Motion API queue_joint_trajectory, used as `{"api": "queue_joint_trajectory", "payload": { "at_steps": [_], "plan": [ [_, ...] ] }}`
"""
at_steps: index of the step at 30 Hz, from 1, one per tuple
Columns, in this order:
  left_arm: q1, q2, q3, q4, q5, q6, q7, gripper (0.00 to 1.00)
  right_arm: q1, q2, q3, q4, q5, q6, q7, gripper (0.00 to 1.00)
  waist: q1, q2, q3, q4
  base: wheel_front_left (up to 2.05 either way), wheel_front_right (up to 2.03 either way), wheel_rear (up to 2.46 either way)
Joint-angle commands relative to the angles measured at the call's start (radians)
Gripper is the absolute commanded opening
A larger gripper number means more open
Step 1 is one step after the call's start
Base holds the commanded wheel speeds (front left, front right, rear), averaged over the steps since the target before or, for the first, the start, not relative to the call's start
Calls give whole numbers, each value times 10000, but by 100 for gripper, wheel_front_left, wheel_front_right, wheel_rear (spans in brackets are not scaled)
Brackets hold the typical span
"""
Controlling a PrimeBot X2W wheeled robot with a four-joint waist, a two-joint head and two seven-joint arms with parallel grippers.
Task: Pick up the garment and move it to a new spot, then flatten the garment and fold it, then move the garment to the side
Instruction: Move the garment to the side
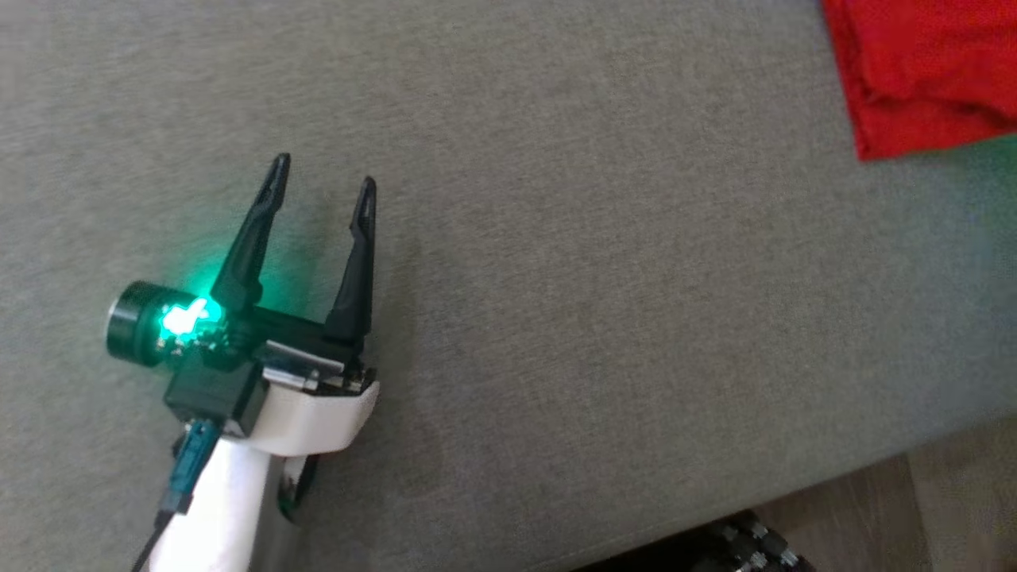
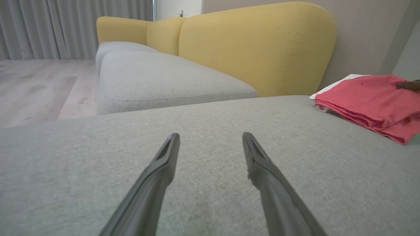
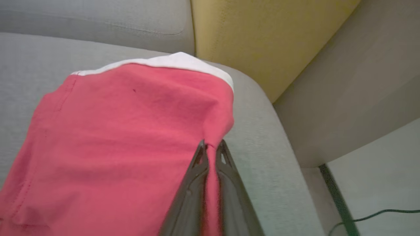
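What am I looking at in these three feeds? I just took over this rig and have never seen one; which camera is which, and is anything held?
A two-armed robot is working over a grey sofa cushion. The top feed looks down from its head: the left gripper hovers there open and empty, and the red garment lies folded in the far corner. The second feed looks along the left gripper's fingers, across the cushion to the yellow backrest. The third looks along the right gripper, whose fingers are shut on the garment's edge. Something white lies beneath the garment.
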Motion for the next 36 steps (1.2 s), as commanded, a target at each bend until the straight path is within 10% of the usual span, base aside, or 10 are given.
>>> {"api": "queue_joint_trajectory", "payload": {
  "at_steps": [1, 3, 4, 5, 6, 16, 36],
  "plan": [
    [-107, 180, 197, -150, 84, -81, -36, 100, -63, -453, -205, -106, -463, -7, -117, 0, -1, 0, 334, -332, 0, 0, 0],
    [-184, 199, 143, -104, 105, -114, -36, 100, -197, -354, -420, -20, -1040, -7, -121, 0, -1, 0, 339, -348, 0, 0, 0],
    [-222, 203, 110, -127, 125, -125, -36, 100, -244, -287, -525, 14, -1327, -7, -134, 18, -1, 0, 321, -347, 0, 0, 0],
    [-240, 202, 90, -131, 134, -128, -36, 100, -298, -216, -666, 66, -1650, -7, -158, 45, -1, 0, 300, -340, 0, 0, 0],
    [-249, 196, 71, -121, 131, -132, -36, 100, -351, -149, -817, 110, -2055, -7, -249, 100, -1, 0, 259, -316, 0, 0, 0],
    [195, -129, 159, 250, -214, 149, -36, 100, 509, 2118, -2422, -19, -4919, -7, -1512, 100, -1, 0, -1225, 513, 0, 0, 0],
    [2442, -533, 683, 775, -1836, 1109, -36, 100, 6171, 6088, -1999, -2836, -4259, -7, -3040, 100, -1, 0, -5341, 2577, 0, 0, 0]
  ]
}}
